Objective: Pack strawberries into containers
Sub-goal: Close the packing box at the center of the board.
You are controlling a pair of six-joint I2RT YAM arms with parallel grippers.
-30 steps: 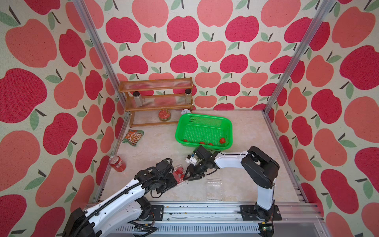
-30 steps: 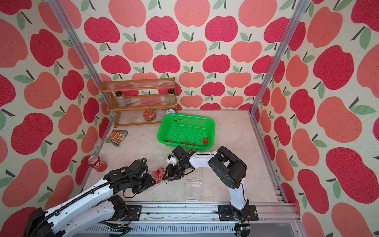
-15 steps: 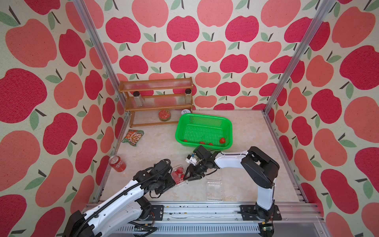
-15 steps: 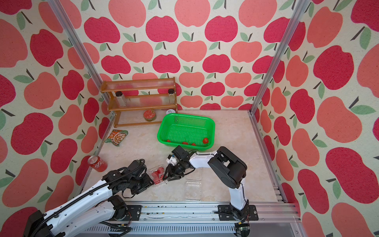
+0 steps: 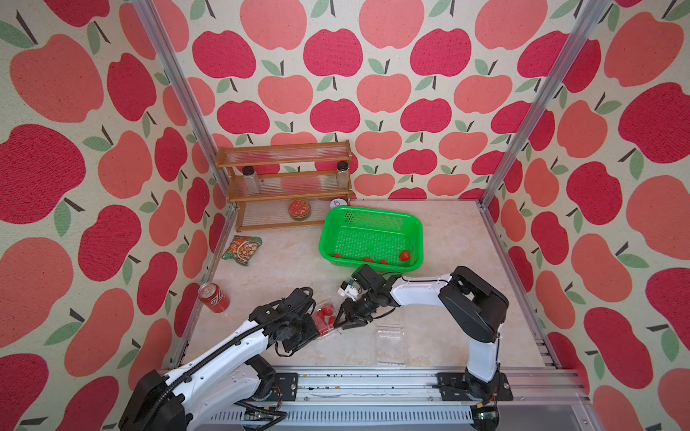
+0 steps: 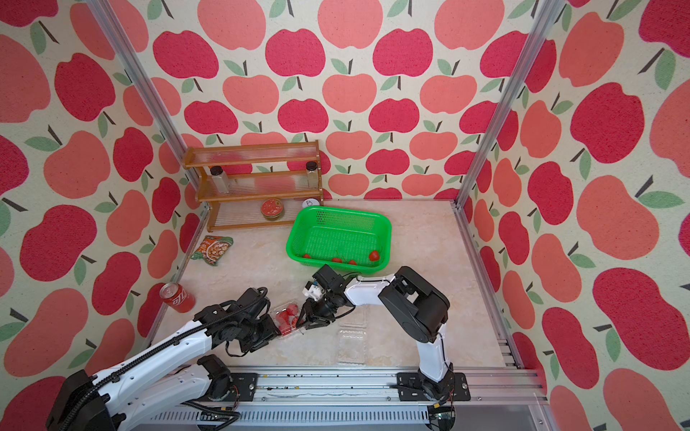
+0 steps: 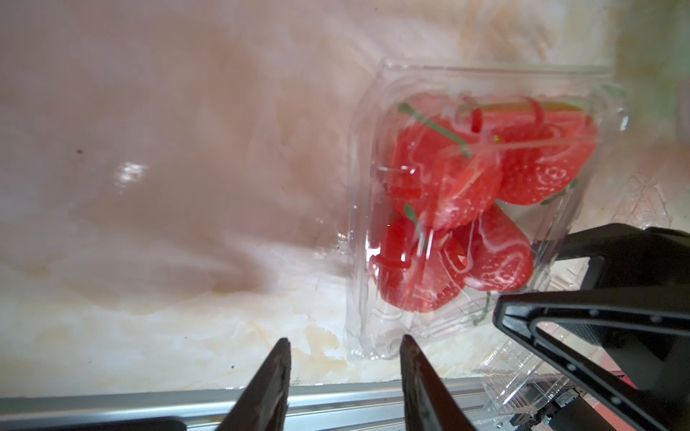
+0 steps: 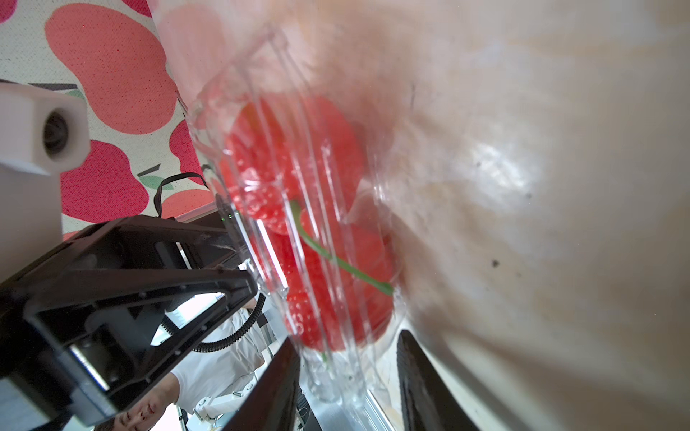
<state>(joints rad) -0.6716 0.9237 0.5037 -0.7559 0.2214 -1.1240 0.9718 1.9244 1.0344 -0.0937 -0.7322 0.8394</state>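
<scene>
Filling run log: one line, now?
clear plastic clamshell box: red strawberries inside | left gripper: open, beside it | right gripper: astride its edge | green perforated basket: more berries

White lettering on the red soda can [image 5: 213,297] is too small to read.

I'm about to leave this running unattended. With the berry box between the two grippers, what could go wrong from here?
The right gripper holds one end of the filled box; squeezing thin plastic could bruise the strawberries or pop the lid. A green stem lies by the rim and might get pinched in the seam. The empty box sits close beside that arm and could get knocked.
</scene>
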